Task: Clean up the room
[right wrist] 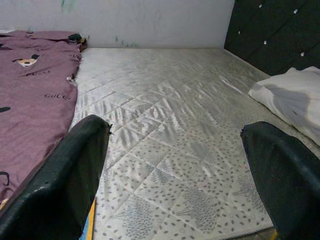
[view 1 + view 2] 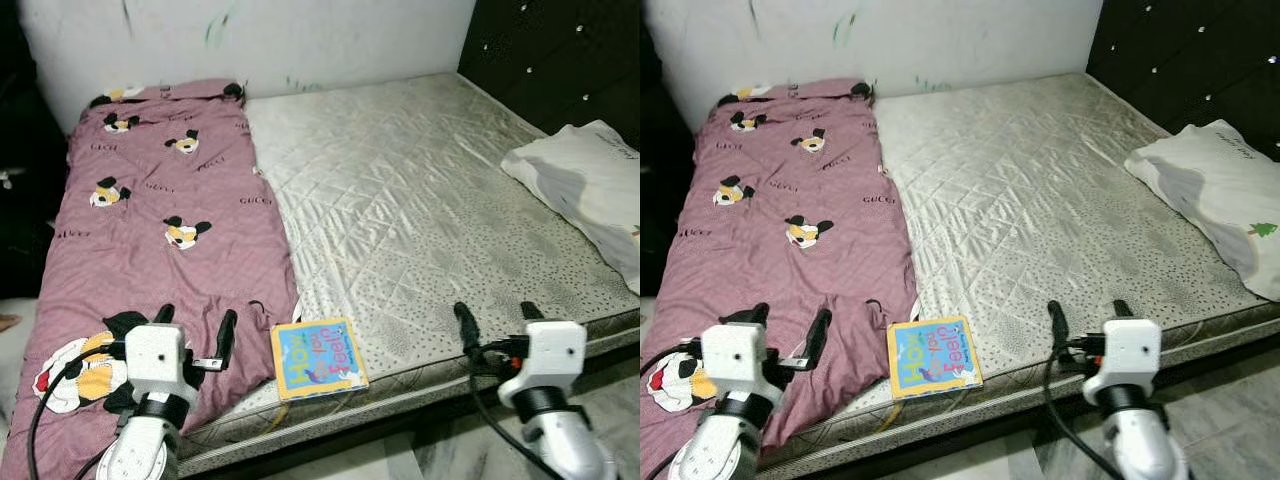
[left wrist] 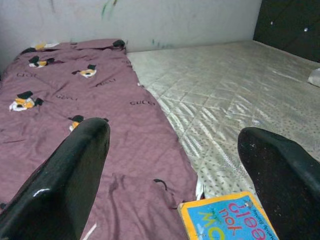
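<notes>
A blue and yellow children's book [image 2: 318, 358] lies flat on the near edge of the bare quilted mattress [image 2: 420, 200], beside a folded mauve cartoon-print blanket [image 2: 160, 220]. The book's corner [image 3: 225, 220] sits between the left wrist view's fingers. My left gripper [image 2: 196, 336] hovers open over the blanket's near end, left of the book. Over the mattress's front edge, to the right of the book, my right gripper [image 2: 497, 320] is open and holds nothing.
A white pillow [image 2: 590, 185] rests at the mattress's right side against a dark tufted headboard [image 2: 560, 50]. A marked white wall [image 2: 250, 40] runs along the far side. Pale floor [image 2: 1220, 400] runs in front of the bed.
</notes>
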Robot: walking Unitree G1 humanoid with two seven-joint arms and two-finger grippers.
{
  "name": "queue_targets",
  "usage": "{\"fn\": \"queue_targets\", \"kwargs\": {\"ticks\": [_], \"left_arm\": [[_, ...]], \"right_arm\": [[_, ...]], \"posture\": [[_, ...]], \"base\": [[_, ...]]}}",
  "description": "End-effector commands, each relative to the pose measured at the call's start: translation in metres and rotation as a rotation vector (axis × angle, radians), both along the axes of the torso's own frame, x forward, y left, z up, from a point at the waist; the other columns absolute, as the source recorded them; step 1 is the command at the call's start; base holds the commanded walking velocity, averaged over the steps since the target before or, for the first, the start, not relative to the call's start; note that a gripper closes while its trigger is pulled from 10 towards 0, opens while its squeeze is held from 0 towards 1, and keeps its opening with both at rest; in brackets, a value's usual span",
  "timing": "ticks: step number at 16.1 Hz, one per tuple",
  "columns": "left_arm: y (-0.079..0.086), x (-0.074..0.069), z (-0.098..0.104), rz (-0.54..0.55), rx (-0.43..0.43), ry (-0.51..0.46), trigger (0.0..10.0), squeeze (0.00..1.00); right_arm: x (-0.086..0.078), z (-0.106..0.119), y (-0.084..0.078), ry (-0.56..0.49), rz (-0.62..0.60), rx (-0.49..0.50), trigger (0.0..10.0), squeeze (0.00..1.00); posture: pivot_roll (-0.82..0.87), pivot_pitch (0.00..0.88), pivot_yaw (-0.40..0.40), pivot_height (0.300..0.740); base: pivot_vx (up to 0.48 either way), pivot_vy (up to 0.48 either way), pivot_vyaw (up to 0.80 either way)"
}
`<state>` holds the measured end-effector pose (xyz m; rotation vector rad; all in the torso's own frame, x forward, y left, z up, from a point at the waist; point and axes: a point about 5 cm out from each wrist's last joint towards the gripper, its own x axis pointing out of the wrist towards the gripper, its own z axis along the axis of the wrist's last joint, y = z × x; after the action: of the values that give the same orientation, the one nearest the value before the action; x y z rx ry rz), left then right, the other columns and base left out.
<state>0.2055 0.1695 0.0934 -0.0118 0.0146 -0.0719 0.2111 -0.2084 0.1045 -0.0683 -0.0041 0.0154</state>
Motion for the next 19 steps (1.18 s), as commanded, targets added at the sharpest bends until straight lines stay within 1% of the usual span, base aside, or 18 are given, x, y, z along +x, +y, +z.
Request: {"fn": "queue_targets", "kwargs": {"ticks": [1,2,3,5,7,8,10,12,14,15,18,19], "left_arm": [[-0.002,0.005,-0.001,-0.025,0.005,-0.004,10.0,0.0],[-0.005,0.013,0.001,-0.062,0.006,-0.019,10.0,0.0],[-0.006,0.021,0.005,-0.096,0.032,-0.049,10.0,0.0],[-0.002,0.025,0.004,-0.077,0.025,-0.042,10.0,0.0],[-0.002,0.023,0.0,-0.07,0.024,-0.032,10.0,0.0],[-0.002,0.021,-0.001,-0.057,0.013,-0.024,10.0,0.0],[-0.005,0.016,0.0,-0.043,0.006,-0.036,10.0,0.0],[-0.004,0.015,0.004,-0.012,-0.01,-0.048,10.0,0.0],[0.001,0.015,0.004,0.044,-0.029,-0.061,10.0,0.0],[0.002,0.016,0.003,0.077,-0.032,-0.064,10.0,0.0],[0.004,0.015,0.005,0.087,-0.014,-0.067,10.0,0.0],[0.005,0.015,0.006,0.075,0.003,-0.064,10.0,0.0]], "right_arm": [[0.002,0.004,-0.002,-0.015,0.03,-0.011,10.0,0.0],[0.005,0.0,-0.006,-0.002,0.04,-0.048,10.0,0.0],[0.006,0.002,-0.008,-0.009,0.036,-0.059,10.0,0.0],[0.004,0.001,-0.008,-0.017,0.024,-0.044,10.0,0.0],[0.004,-0.001,0.0,-0.023,0.063,-0.019,10.0,0.0],[0.004,-0.002,0.003,-0.023,0.075,-0.002,10.0,0.0],[0.009,-0.002,0.019,-0.03,0.143,-0.033,10.0,0.0],[0.012,0.0,0.022,-0.033,0.167,-0.043,10.0,0.0],[0.022,0.001,0.029,-0.037,0.193,-0.036,10.0,0.0],[0.033,0.004,0.033,-0.045,0.199,-0.018,10.0,0.0],[0.035,0.005,0.037,-0.034,0.208,-0.017,10.0,0.0],[0.036,-0.003,0.034,-0.005,0.168,0.012,10.0,0.0]], "posture": [[-0.06,0.046,0.026,0.74],[-0.07,0.047,0.017,0.74],[-0.07,0.052,0.025,0.74],[-0.07,0.048,0.064,0.74],[-0.06,0.04,0.094,0.74],[-0.06,0.037,0.097,0.74],[-0.06,0.036,0.067,0.74],[-0.04,0.04,0.026,0.74],[-0.03,0.04,-0.022,0.74],[-0.03,0.041,-0.027,0.74],[0.0,0.053,-0.007,0.74],[0.01,0.066,0.01,0.74]], "base": [[0.0,0.0,0.0],[0.0,0.0,0.0],[0.0,0.0,0.0],[0.0,0.0,0.0],[0.0,0.0,0.0],[0.0,0.0,0.0],[0.0,0.0,0.0],[0.0,0.0,0.0],[0.0,0.0,0.0],[0.0,0.0,0.0],[0.0,0.0,0.0],[0.0,0.0,0.0]]}}
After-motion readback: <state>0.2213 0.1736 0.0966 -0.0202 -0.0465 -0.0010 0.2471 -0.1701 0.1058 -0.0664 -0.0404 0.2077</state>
